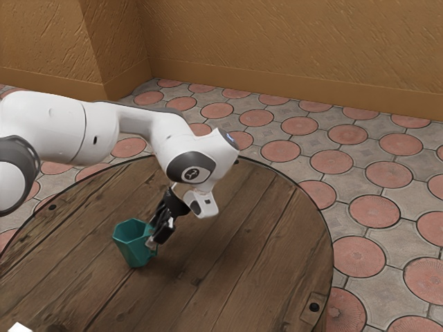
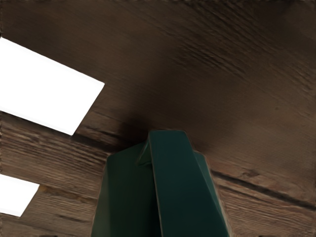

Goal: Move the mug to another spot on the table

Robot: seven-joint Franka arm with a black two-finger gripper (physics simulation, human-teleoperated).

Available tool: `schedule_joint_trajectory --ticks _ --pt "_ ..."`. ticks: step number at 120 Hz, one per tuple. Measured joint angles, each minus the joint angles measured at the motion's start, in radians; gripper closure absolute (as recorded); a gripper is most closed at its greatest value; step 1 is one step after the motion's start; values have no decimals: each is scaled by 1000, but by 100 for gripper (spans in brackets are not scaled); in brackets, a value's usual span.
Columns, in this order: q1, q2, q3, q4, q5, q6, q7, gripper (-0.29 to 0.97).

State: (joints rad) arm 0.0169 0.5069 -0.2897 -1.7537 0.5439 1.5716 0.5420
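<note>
A teal faceted mug [image 1: 134,242] stands on the round dark wooden table [image 1: 263,235], left of its middle in the exterior view. My black gripper [image 1: 158,234] comes down onto the mug's right side, its fingers closed on the wall and handle there. In the wrist view the teal mug [image 2: 163,192] with its handle ridge sits directly under my hand, over the wooden planks [image 2: 222,74].
Two flat white rectangles [image 2: 44,89] [image 2: 15,195] lie on the table to the left of the mug in the wrist view. A white corner [image 1: 14,326] shows at the exterior view's lower left. The table's edge [image 1: 325,277] curves round at the right, with tiled floor beyond.
</note>
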Motion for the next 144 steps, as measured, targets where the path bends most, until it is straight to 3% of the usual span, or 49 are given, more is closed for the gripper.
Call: schedule_joint_trajectory --ticks 46,74,86,107,144 --pt "0 -3 1 26 -30 9 -8 3" --pt "0 -4 1 154 -60 27 -7 1" --pt "3 -29 2 211 -122 34 -5 1" --pt "1 -196 53 183 -280 92 -6 0" --pt "-31 -497 138 130 -472 116 -172 0"
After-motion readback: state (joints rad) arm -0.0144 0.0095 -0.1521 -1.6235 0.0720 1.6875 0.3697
